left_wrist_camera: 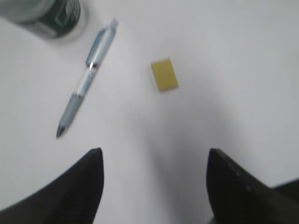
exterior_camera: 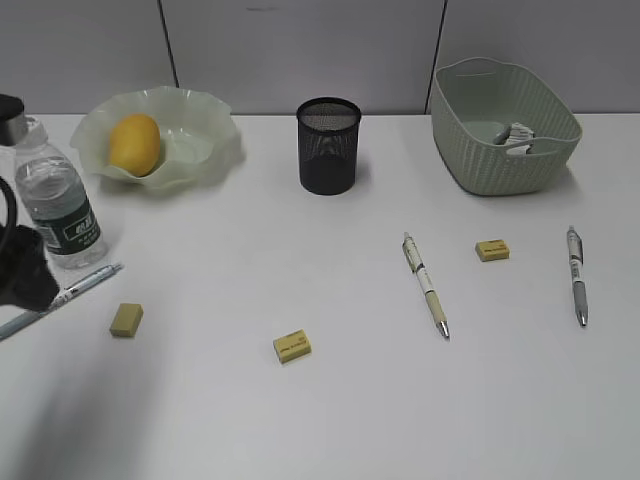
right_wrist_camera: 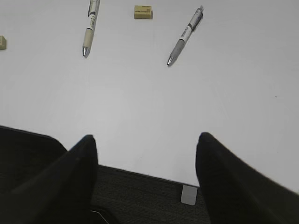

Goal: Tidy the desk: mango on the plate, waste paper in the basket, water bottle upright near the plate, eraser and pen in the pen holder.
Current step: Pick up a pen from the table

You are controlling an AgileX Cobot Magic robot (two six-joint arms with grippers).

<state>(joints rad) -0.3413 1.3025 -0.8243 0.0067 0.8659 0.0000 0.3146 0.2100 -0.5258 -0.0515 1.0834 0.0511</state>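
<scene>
The mango (exterior_camera: 134, 143) lies in the wavy-rimmed plate (exterior_camera: 195, 150) at the back left. The water bottle (exterior_camera: 58, 195) stands upright beside the plate. Crumpled waste paper (exterior_camera: 520, 135) sits inside the basket (exterior_camera: 470, 150). The pen holder (exterior_camera: 329, 145) stands at the back middle. Three pens (exterior_camera: 85, 283) (exterior_camera: 426, 285) (exterior_camera: 576, 275) and three erasers (exterior_camera: 126, 319) (exterior_camera: 292, 346) (exterior_camera: 492, 250) lie on the desk (exterior_camera: 330, 420). My left gripper (left_wrist_camera: 154, 154) is open and empty, above the desk short of a blue pen (left_wrist_camera: 86, 79) and an eraser (left_wrist_camera: 164, 74). My right gripper (right_wrist_camera: 145, 140) is open and empty over the desk's front edge.
The left arm (exterior_camera: 22, 265) shows as a dark shape at the left edge, in front of the bottle. In the right wrist view two pens (right_wrist_camera: 91, 28) (right_wrist_camera: 185, 35) and an eraser (right_wrist_camera: 143, 12) lie far ahead. Dark floor shows below the desk edge.
</scene>
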